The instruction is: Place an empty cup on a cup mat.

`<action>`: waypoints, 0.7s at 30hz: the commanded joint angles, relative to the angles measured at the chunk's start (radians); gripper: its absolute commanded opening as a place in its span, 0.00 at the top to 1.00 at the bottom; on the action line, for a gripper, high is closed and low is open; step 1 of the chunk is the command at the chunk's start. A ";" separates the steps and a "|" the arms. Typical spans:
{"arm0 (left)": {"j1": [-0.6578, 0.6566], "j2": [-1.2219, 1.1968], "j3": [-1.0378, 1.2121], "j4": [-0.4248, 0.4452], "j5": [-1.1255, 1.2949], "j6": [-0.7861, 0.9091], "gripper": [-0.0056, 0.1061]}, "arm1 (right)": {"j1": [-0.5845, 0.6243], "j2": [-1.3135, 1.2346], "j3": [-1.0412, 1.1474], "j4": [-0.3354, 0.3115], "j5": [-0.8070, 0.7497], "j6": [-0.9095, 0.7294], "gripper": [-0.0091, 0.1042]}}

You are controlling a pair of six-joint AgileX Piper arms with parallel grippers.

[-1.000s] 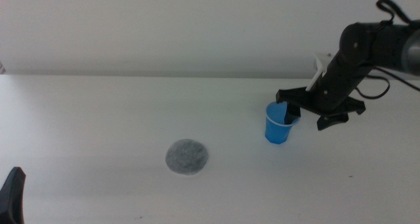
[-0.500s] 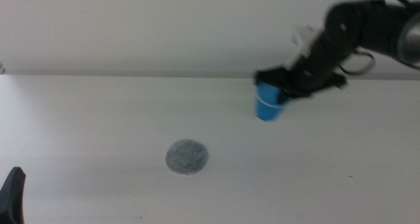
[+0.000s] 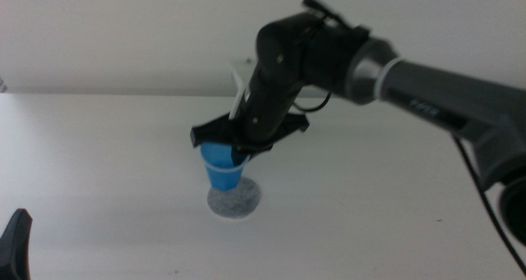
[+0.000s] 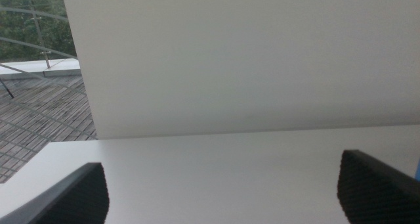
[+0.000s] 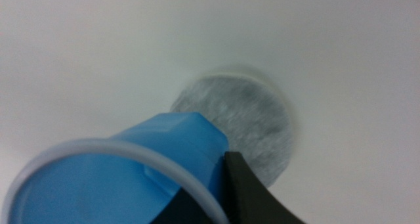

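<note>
The small blue cup (image 3: 223,170) hangs upright just above the left part of the speckled grey cup mat (image 3: 240,201) in the middle of the table. My right gripper (image 3: 234,150) is shut on the cup's rim, one jaw inside the cup and one outside. In the right wrist view the cup (image 5: 157,158) with its pale rim fills the foreground, and the cup mat (image 5: 246,122) lies beyond it on the white table. The cup looks empty. My left gripper (image 4: 223,198) is open and waits at the table's near left corner (image 3: 15,245).
The right arm (image 3: 394,71) reaches in from the right across the back of the table. A white wall (image 3: 123,34) rises behind the table's far edge. The table top (image 3: 99,149) is plain white, with nothing else on it.
My right gripper has carried the cup from the back right of the table leftward and forward to just above the mat. The left gripper has not moved.
</note>
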State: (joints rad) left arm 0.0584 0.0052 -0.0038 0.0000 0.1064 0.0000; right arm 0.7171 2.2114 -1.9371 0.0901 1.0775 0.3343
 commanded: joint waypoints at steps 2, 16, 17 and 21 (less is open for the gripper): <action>-0.008 -0.041 0.041 0.000 -0.012 0.000 0.11 | 0.001 0.027 -0.013 -0.013 0.012 0.029 0.93; -0.008 -0.041 0.041 0.000 -0.012 0.000 0.11 | 0.000 0.069 -0.013 -0.036 0.004 0.069 0.93; -0.008 -0.041 0.041 0.000 -0.012 0.000 0.11 | 0.000 0.075 -0.013 -0.033 0.004 0.069 0.93; -0.008 -0.041 0.041 0.000 -0.012 0.000 0.11 | 0.000 0.094 -0.013 -0.042 0.004 0.069 0.93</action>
State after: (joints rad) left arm 0.0584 0.0052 -0.0038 0.0000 0.1064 0.0000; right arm 0.7196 2.3010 -1.9410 0.0571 1.0826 0.4007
